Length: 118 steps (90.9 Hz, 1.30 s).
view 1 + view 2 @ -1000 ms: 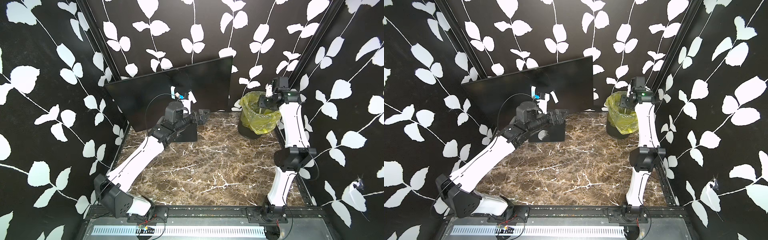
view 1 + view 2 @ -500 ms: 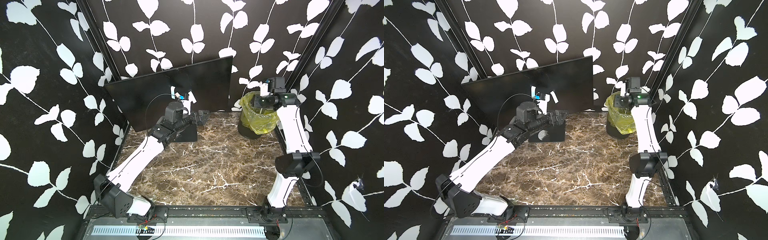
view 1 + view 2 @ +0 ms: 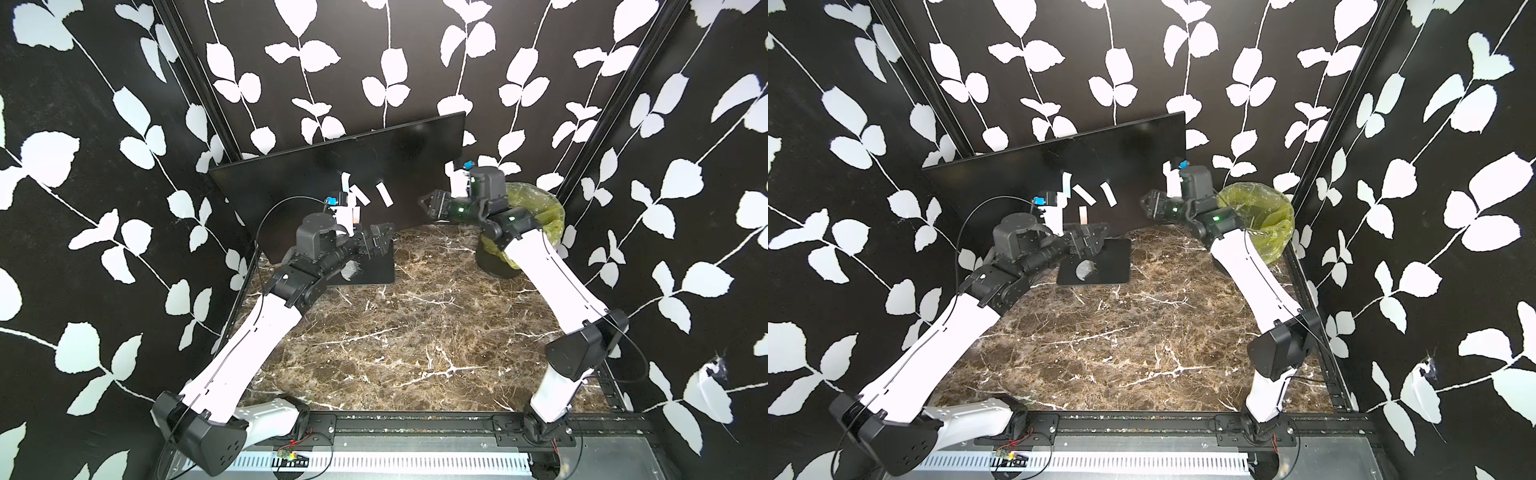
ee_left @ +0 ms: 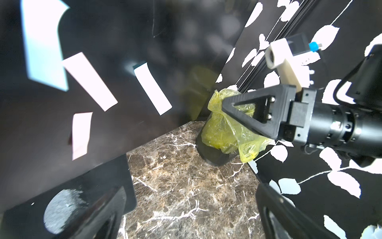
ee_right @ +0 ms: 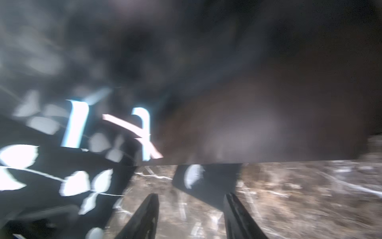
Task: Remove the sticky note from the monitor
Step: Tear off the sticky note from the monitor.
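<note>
Top view: R gripper (image 3: 428, 203) part-open, empty, aimed at large glossy black monitor (image 3: 291, 195), upper centre. White paper sticky notes (image 3: 384, 194) on its screen, prob. next pick. Left wrist: L gripper (image 4: 190, 207) wide open, empty, notes upper left. Right wrist: blurred; fingers apart, nothing between.

The desk (image 3: 415, 340) lies bare across its middle and along its front edge. The monitor (image 3: 374, 166) walls off the back edge, its base plate (image 3: 378, 268) jutting forward left of centre. A bag-lined bin (image 3: 550, 212) fills the back right corner. The left gripper (image 3: 384, 235) hangs over the plate. The right gripper (image 3: 426, 203) hangs before the monitor's right end, beside the bin.
</note>
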Each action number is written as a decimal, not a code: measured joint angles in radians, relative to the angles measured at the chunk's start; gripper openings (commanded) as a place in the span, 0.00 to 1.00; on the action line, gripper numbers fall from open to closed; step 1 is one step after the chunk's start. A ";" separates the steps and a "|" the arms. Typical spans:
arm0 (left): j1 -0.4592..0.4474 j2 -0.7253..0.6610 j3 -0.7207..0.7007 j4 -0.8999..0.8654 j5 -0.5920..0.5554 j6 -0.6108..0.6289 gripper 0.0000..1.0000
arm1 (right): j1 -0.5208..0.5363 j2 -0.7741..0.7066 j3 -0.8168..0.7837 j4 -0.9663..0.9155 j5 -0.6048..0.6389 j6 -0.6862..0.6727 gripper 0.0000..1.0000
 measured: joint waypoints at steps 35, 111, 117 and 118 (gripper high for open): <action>0.005 -0.028 -0.074 0.004 0.004 0.003 0.99 | 0.109 0.066 -0.018 0.188 0.003 0.194 0.52; 0.005 -0.056 -0.084 0.018 0.003 0.002 0.99 | 0.130 0.255 0.192 0.220 0.070 0.213 0.23; 0.005 -0.055 -0.084 0.018 0.003 0.002 0.99 | 0.130 0.266 0.204 0.219 0.069 0.212 0.23; 0.005 -0.055 -0.083 0.018 0.004 0.002 0.99 | 0.130 0.267 0.207 0.219 0.069 0.214 0.23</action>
